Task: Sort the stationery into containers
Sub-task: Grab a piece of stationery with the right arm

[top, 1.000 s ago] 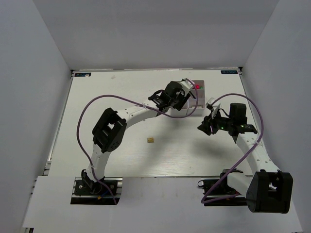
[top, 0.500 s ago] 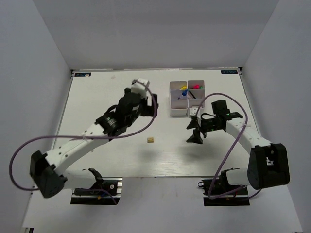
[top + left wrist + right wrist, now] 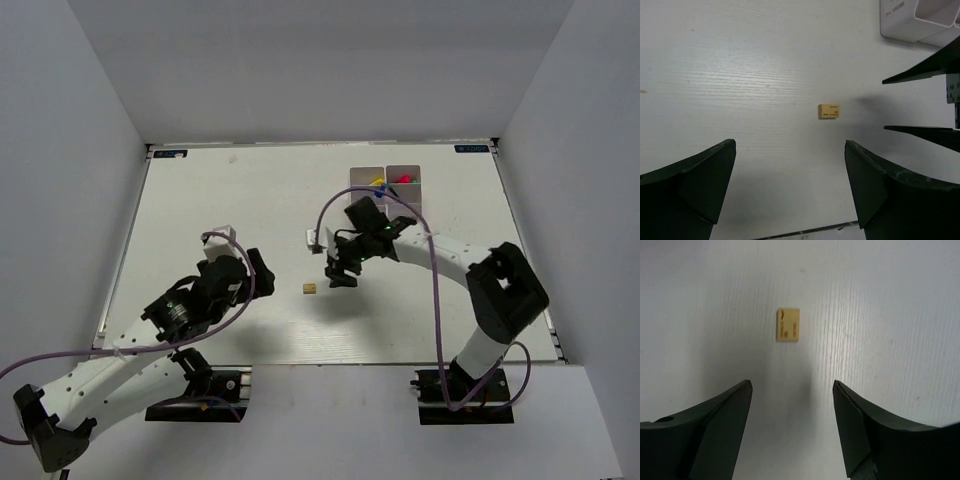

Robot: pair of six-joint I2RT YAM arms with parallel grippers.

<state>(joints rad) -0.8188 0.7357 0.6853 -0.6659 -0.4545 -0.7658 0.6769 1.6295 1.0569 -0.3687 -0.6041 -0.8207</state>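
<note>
On the table [image 3: 230,200], the eraser [image 3: 310,288] lies with the left gripper [image 3: 258,270] at nine o'clock, the right gripper [image 3: 338,275] at two, the tray [image 3: 386,176] behind at one o'clock.

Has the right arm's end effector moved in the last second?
Yes. The right end effector swung left, from near the white tray to beside the tan eraser.

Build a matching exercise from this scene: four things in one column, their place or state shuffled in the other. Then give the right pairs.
Things:
A. tan eraser
B. white tray
C. left gripper
D. right gripper

Place or state:
1. open, just right of the eraser in the top view
2. on the far part of the table, right of centre
3. lying flat and loose, nothing touching it
4. open, left of the eraser, nearer the arm bases

Pairs: A-3, B-2, C-4, D-1
</note>
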